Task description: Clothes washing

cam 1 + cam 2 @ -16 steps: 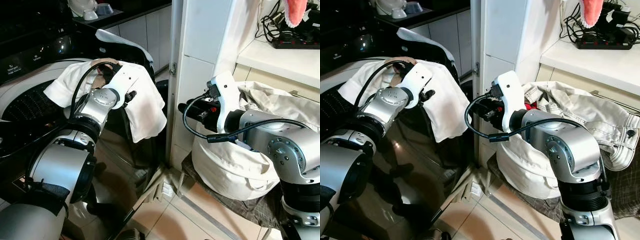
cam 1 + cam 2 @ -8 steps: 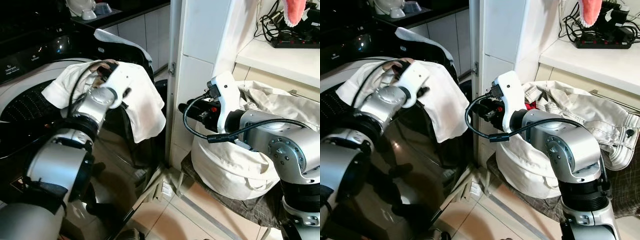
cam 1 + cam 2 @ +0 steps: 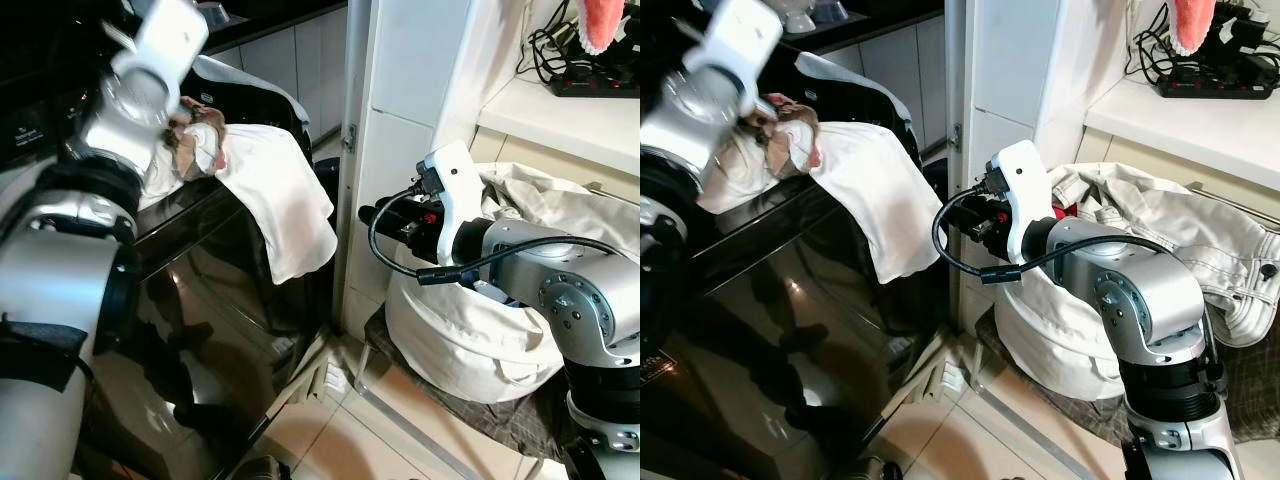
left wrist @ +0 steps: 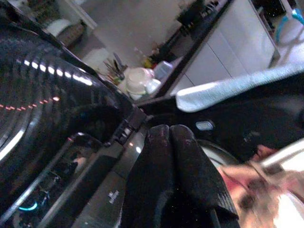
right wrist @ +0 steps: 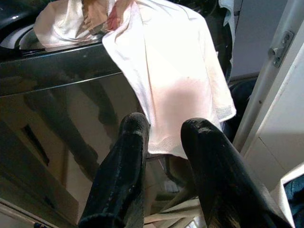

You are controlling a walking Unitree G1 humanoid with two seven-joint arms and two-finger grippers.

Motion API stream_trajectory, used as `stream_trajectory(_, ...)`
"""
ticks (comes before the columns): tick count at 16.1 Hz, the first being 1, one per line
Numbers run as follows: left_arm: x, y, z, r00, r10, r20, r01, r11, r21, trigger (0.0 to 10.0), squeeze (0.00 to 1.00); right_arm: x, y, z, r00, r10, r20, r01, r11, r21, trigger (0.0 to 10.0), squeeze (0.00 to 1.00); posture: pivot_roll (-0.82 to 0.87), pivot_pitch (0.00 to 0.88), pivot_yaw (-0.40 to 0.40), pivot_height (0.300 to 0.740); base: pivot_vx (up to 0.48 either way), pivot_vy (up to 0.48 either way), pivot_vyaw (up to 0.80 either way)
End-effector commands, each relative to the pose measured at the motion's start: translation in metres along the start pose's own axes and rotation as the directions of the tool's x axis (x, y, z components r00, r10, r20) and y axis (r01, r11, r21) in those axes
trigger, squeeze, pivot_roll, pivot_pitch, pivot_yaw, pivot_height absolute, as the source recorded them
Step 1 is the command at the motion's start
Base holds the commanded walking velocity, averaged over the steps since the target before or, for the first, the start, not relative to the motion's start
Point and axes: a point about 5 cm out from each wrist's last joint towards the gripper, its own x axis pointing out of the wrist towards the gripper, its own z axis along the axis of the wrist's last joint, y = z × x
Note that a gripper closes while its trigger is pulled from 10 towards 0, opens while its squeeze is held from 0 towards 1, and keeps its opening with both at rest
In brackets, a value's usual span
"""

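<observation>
Over the washing machine's (image 3: 210,300) front edge the white garment (image 3: 285,195) hung draped. Left gripper (image 4: 175,156), raised above it, had fingers pressed together, empty. Right gripper (image 5: 164,130), beside the laundry bag (image 3: 470,340), held fingers narrowly parted, empty.

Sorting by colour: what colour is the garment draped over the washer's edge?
White garment, seen best in the right wrist view.

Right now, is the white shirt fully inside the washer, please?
No. The shirt drapes over the washer rim, its lower half hanging down the dark front.
</observation>
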Motion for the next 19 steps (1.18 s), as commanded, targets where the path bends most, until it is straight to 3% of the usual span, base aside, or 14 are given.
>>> stream_trajectory(1,0.000,0.003,0.003,1.000,0.009,0.006,-0.009,1.000,0.003,0.0,0.00,0.000,0.001,0.006,1.000,0.005,0.013,-0.005,1.000,-0.020,10.0,0.00,-0.06,0.000,0.047,0.740,0.000,0.000,0.00)
stream_trajectory(11,0.000,0.003,0.003,1.000,0.009,0.006,-0.009,1.000,0.003,0.0,0.00,0.000,0.001,0.006,1.000,0.005,0.013,-0.005,1.000,-0.020,10.0,0.00,-0.06,0.000,0.047,0.740,0.000,0.000,0.00)
stream_trajectory(12,0.000,0.017,0.009,0.997,0.080,0.022,-0.081,0.995,0.052,0.0,0.00,0.000,0.001,0.007,1.000,0.006,0.014,-0.006,1.000,-0.020,10.0,0.00,-0.06,0.000,0.047,0.740,0.000,0.000,0.00)
stream_trajectory(13,0.000,-0.029,0.029,0.980,-0.120,0.160,0.151,0.968,-0.200,10.0,1.00,0.001,0.005,0.006,1.000,0.024,0.012,-0.024,1.000,-0.015,10.0,0.00,-0.05,0.000,0.027,0.740,0.000,0.000,0.00)
stream_trajectory(14,-0.002,-0.047,0.037,0.953,-0.190,0.236,0.258,0.917,-0.305,10.0,1.00,0.002,0.007,0.006,0.999,0.034,0.009,-0.034,0.999,-0.012,10.0,0.00,-0.05,0.000,0.022,0.740,0.000,0.000,0.00)
stream_trajectory(19,-0.002,-0.042,0.036,0.952,-0.180,0.246,0.253,0.917,-0.308,10.0,1.00,0.004,0.006,0.009,0.999,0.044,0.014,-0.043,0.999,-0.021,10.0,0.00,-0.04,0.000,0.014,0.740,0.000,0.000,0.00)
